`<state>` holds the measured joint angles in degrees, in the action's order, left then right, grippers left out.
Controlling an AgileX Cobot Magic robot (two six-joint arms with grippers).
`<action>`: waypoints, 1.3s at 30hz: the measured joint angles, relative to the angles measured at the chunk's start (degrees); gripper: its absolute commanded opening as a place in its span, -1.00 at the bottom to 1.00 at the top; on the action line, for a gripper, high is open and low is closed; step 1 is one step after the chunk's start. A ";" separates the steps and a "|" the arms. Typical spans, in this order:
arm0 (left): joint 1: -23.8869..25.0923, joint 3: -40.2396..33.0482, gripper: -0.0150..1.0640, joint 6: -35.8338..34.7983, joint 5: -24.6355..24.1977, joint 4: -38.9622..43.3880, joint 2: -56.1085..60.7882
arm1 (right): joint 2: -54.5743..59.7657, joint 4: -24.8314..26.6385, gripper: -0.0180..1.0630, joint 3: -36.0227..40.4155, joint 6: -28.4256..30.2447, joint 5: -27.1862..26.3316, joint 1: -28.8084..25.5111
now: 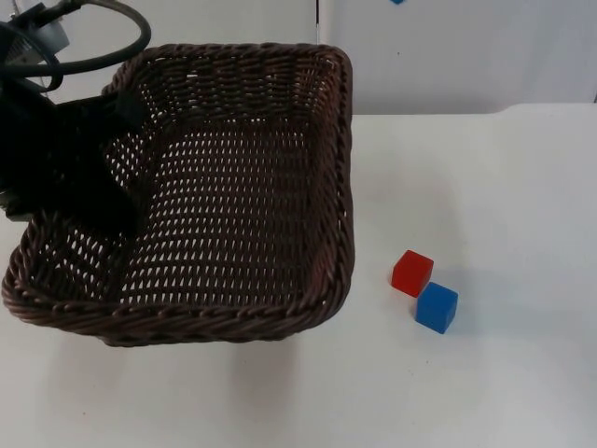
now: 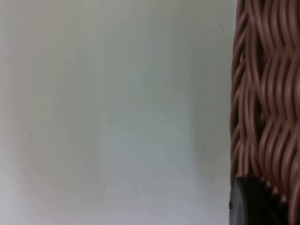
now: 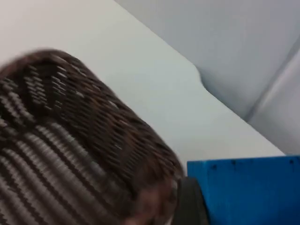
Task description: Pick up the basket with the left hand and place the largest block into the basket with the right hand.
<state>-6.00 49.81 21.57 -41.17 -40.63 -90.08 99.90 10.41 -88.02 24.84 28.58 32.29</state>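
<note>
A dark brown wicker basket sits tilted at the left of the top view and looks raised off the white table. My left gripper is shut on its left rim. In the left wrist view the woven wall stands beside a black fingertip. My right gripper is shut on a large blue block, held above the table with the basket below and beside it. A sliver of that block shows at the upper edge of the top view.
A small red block and a small blue block lie touching on the table to the right of the basket. The grey partition wall closes the far side.
</note>
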 measured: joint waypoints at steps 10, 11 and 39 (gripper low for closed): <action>0.00 0.00 -0.98 0.00 0.00 0.00 0.00 | 3.30 0.08 -0.97 0.00 0.30 -3.92 8.61; 0.00 0.00 -0.98 0.00 0.00 0.04 0.00 | 3.95 0.08 -0.97 0.00 0.43 -4.24 9.22; 0.00 0.00 -0.98 0.23 0.00 0.86 0.00 | 9.45 4.65 0.40 0.00 0.43 -2.82 10.48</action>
<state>-6.00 49.81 21.80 -41.17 -39.77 -90.08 109.35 15.06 -88.02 25.27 25.76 42.77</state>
